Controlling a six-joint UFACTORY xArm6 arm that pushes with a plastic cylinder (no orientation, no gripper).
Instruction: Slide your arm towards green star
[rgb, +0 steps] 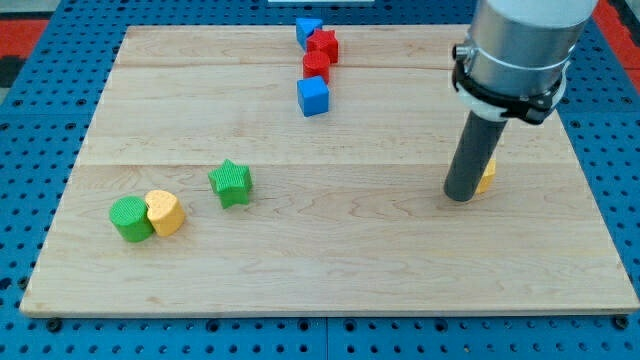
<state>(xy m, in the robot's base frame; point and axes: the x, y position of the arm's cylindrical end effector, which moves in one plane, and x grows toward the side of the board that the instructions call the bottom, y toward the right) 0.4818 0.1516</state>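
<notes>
My tool, a bare rod, has no jaws; my tip (459, 196) sits well right of the light, slide-prone green plastic star block (231, 183); push its flank.

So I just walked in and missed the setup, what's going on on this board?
A robot arm with a dark rod is meant to slide toward the green star. My tip sits at the view's right, against a partly hidden yellow block, far from the star. The star stands left of centre, near a green block touching a yellow block. Blue and red blocks cluster at the top.
</notes>
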